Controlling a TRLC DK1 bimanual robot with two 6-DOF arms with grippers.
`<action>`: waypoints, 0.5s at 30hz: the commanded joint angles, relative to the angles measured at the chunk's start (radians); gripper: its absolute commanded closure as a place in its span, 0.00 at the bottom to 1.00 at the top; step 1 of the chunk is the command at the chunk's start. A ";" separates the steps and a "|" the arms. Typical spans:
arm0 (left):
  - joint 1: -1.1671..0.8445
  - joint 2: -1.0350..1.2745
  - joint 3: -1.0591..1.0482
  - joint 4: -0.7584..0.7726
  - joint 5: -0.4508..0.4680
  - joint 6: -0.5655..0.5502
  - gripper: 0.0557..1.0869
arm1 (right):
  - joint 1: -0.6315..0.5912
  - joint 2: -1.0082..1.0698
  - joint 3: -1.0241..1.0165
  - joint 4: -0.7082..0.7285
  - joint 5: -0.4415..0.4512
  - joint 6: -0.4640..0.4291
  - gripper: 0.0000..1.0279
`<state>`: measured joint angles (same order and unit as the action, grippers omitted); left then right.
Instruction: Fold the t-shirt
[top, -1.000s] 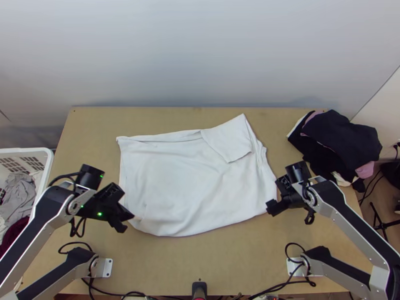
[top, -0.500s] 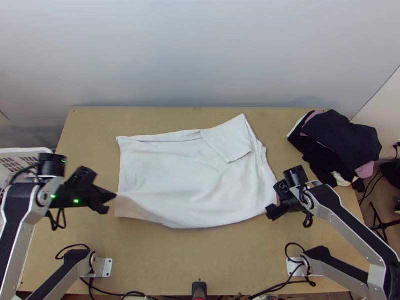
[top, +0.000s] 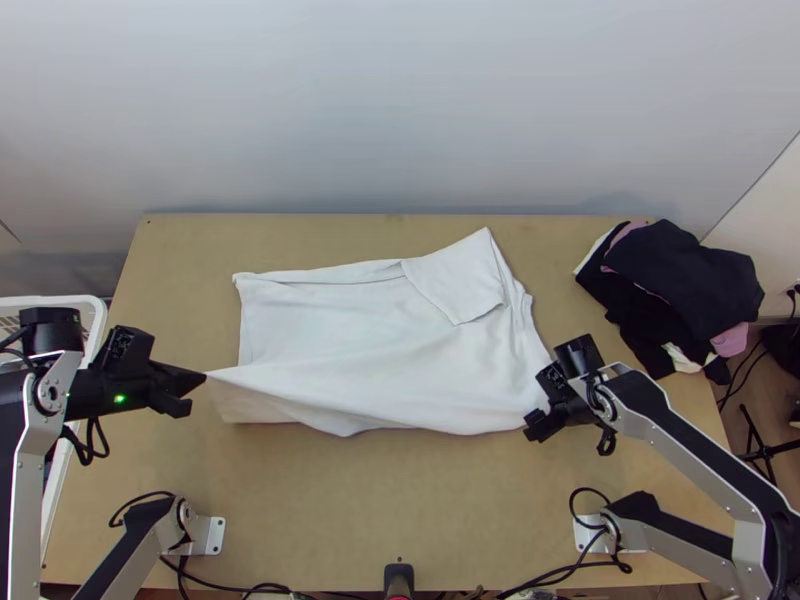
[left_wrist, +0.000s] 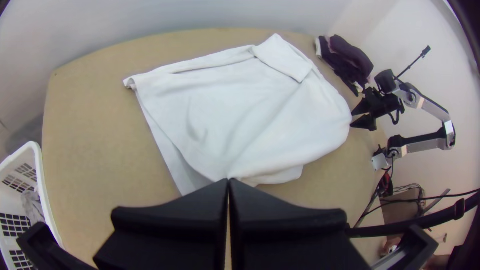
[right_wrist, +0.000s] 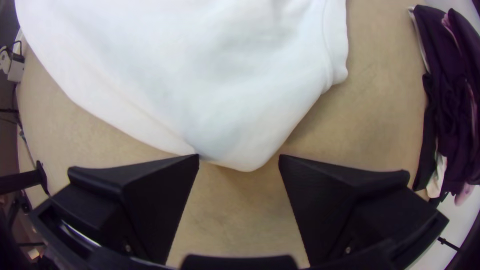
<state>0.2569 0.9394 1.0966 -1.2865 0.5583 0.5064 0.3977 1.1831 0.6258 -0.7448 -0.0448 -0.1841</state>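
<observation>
T-shirt (top: 390, 340) looks light and floppy, probably sags easily. Left gripper (left_wrist: 229, 180) is clamped on it; right gripper (right_wrist: 239, 155) sits spread, I'd pinch the rounded corner (right_wrist: 245, 161).

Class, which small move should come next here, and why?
Probably the right gripper should ease onto the near-right corner of the t-shirt and close: it stands open at that corner, while the left gripper pinches the near-left end.
</observation>
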 joint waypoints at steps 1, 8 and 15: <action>0.038 0.002 0.014 -0.005 0.006 0.009 0.96 | 0.027 -0.028 -0.008 0.018 -0.007 0.012 0.40; 0.048 -0.005 0.013 -0.014 0.006 0.009 0.96 | 0.039 -0.033 -0.023 0.070 -0.017 0.023 0.52; 0.051 -0.016 0.006 -0.020 0.006 0.009 0.96 | 0.070 0.000 -0.037 0.140 -0.017 0.057 0.55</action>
<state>0.3016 0.9321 1.1072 -1.3014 0.5648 0.5140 0.4450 1.1606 0.6025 -0.6609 -0.0605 -0.1524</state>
